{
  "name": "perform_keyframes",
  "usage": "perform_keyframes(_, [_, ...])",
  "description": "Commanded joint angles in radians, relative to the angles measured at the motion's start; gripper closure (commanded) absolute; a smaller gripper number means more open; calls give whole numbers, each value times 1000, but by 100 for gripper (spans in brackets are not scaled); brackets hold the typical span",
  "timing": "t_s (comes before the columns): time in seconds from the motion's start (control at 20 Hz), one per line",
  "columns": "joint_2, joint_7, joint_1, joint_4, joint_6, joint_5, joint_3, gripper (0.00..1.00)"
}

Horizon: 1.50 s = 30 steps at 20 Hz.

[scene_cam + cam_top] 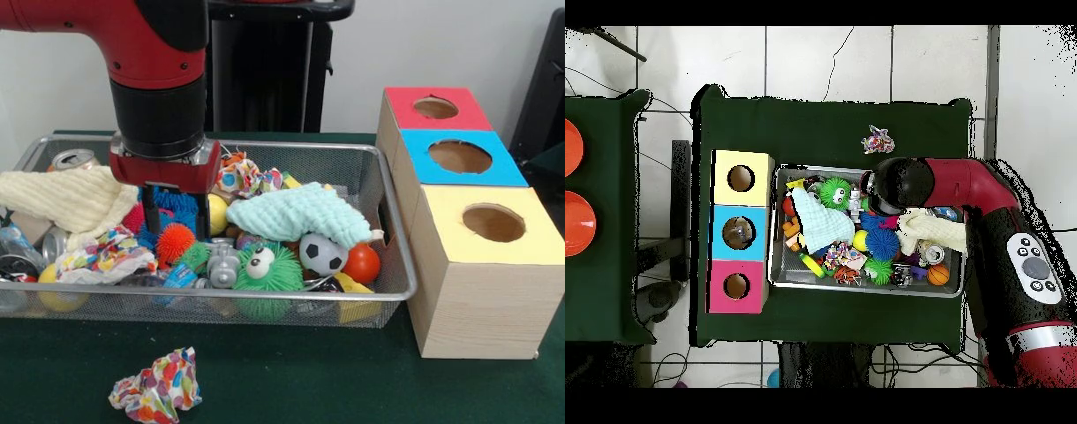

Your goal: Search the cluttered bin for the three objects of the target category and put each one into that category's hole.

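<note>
Since the red-and-black gripper (164, 212) is just above the toys in the wire-mesh bin (388, 225) — spread, not pinching — any lift should go straight up, sparing the spiky orange rubber ball (175, 240) just beside it.

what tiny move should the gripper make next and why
Probably a short straight descent. The gripper hangs low over the bin, its tips just above the toys beside the orange spiky ball and blue fuzzy toy. It holds nothing, so it should ease down before closing.
</note>
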<state>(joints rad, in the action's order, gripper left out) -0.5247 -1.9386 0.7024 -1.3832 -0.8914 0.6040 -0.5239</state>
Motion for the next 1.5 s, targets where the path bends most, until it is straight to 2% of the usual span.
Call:
perform_keyframes(0.05, [32, 170, -11, -16, 42, 57, -7, 0])
perform_keyframes(0.3, [26, 144, -12, -43, 111, 88, 1, 0])
perform_keyframes(0.8, [20, 114, -6, -79, 180, 101, 8, 0])
perform_keyframes(1.5, [19, 96, -12, -90, 217, 115, 25, 0])
